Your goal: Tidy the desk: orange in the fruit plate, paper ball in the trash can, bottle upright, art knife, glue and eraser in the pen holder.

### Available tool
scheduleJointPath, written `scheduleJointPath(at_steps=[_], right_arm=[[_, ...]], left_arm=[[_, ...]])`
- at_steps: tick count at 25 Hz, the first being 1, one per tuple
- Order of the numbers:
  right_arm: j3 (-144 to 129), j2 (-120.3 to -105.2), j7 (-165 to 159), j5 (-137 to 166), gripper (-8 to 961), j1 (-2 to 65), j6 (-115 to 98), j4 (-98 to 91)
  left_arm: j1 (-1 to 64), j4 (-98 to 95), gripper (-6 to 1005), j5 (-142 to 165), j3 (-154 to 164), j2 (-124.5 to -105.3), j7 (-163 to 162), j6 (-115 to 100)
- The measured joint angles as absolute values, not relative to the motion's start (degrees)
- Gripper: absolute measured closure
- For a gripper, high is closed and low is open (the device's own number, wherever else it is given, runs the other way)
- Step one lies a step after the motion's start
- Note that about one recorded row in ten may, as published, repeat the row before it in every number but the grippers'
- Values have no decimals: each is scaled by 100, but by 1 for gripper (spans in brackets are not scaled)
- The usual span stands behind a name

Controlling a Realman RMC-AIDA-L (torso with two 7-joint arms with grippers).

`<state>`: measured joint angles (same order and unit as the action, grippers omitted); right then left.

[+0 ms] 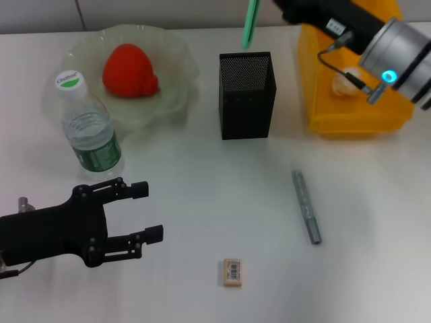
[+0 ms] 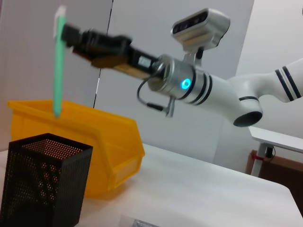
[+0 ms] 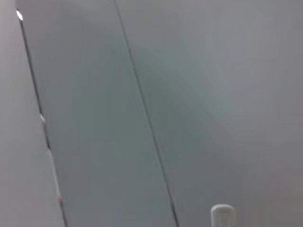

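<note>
My right gripper is opening to let go of a green glue stick, upright just above the black mesh pen holder. The stick's lower end hangs over the holder's opening. A grey art knife and a small eraser lie on the white desk. A red-orange fruit sits in the translucent fruit plate. A clear bottle stands upright beside the plate. My left gripper is open and empty, low at the front left.
A yellow bin stands right of the pen holder with a crumpled paper ball in it. My right arm reaches over the bin. The right wrist view shows only a grey wall and the stick's white end.
</note>
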<state>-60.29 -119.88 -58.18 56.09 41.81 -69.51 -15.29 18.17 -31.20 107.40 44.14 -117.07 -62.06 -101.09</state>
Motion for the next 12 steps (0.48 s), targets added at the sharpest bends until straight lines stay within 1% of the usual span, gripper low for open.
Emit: scheduleJointPath(at_steps=[4,7,12], right_arm=[[-6136,-11988,-5563,5551,682,4281,-6756,-1274],[-6298,-11987,-5779,5533,665,4136,-6884,-1435],[-6854,-11918,-6627,5555,637,3710,-7155,-2381]], left_arm=[[1787,-3120,198,10740,4389,-11697,-6212,-10125],[1765,-3114,198,10740,4378,-11681,-6225,-10139],[1752,-3111,198,10740,4377,-11672,-6236,-10151]])
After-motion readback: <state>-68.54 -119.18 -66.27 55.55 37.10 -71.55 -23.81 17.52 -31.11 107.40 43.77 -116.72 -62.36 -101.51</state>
